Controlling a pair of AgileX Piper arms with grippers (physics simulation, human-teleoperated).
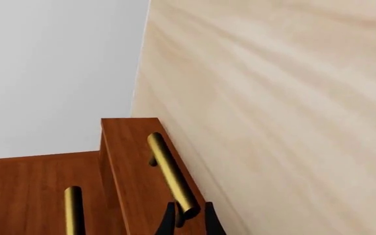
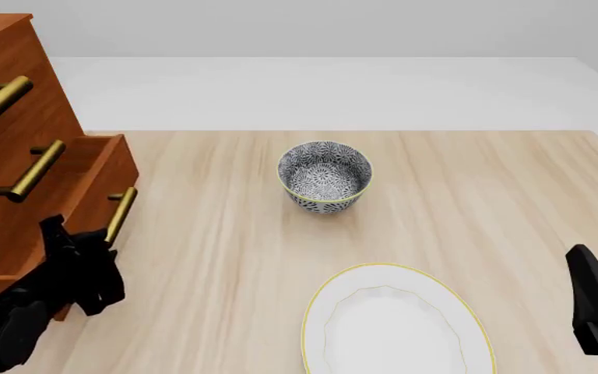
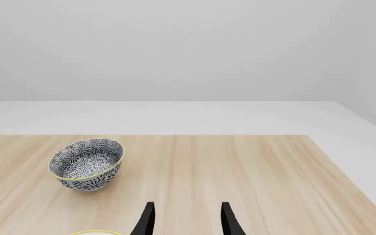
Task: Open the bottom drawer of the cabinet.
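The reddish-brown cabinet [image 2: 8, 117] stands at the table's left edge. Its bottom drawer [image 2: 96, 183] sticks out a little from the cabinet front, past the two upper drawers. My left gripper [image 2: 100, 248] is at the near end of the drawer's brass bar handle [image 2: 121, 214]. In the left wrist view the two black fingers [image 1: 168, 223] close around the handle's end [image 1: 186, 205], with the left gripper [image 1: 189, 221] shut on it. My right gripper [image 2: 595, 312] is open and empty at the table's near right; it also shows in the right wrist view [image 3: 186, 220].
A blue-patterned bowl [image 2: 325, 175] stands mid-table and shows in the right wrist view [image 3: 86, 163]. A white plate with a yellow rim [image 2: 325, 296] lies near the front edge. The middle drawer's brass handle [image 1: 74, 210] runs beside the bottom drawer.
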